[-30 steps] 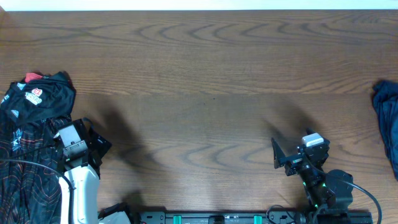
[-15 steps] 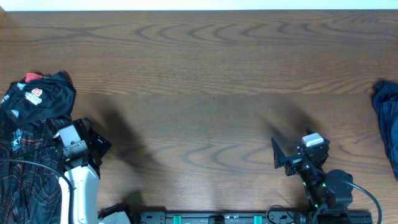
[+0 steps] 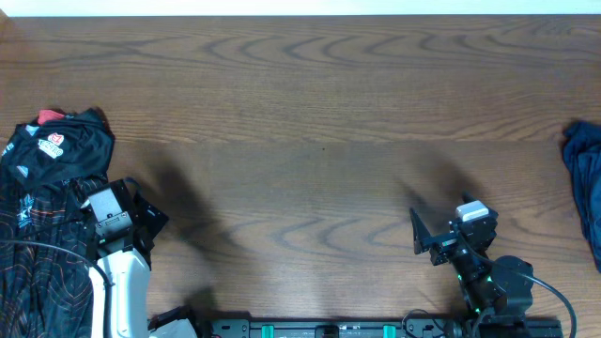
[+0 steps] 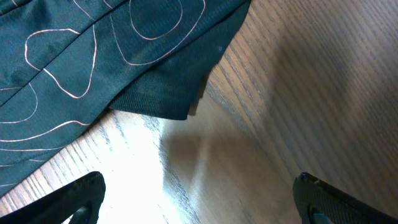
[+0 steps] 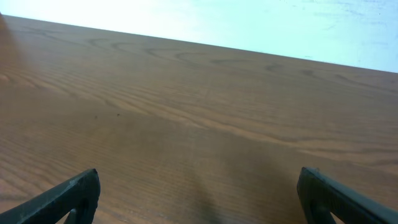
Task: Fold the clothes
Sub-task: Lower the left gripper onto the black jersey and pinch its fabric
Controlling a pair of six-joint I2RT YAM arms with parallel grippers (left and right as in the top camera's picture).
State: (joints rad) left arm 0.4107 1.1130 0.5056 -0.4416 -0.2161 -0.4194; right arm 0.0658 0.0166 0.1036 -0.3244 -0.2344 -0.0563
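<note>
Brown wood-grain tabletop (image 3: 319,113); black jersey with orange-red contour lines (image 4: 93,62), hem just ahead of your wide-open left gripper (image 4: 199,202) (empty): pinch that corner squarely. Your right gripper (image 5: 199,199): likewise wide, empty.

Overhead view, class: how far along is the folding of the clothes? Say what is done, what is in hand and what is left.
Done: nothing looks folded. The black jersey lies crumpled at the left edge of the table, a dark blue garment bunched at the right edge. In hand: nothing; the left hand is open beside the jersey's hem, the right hand open over bare wood. Left: all the folding.
</note>
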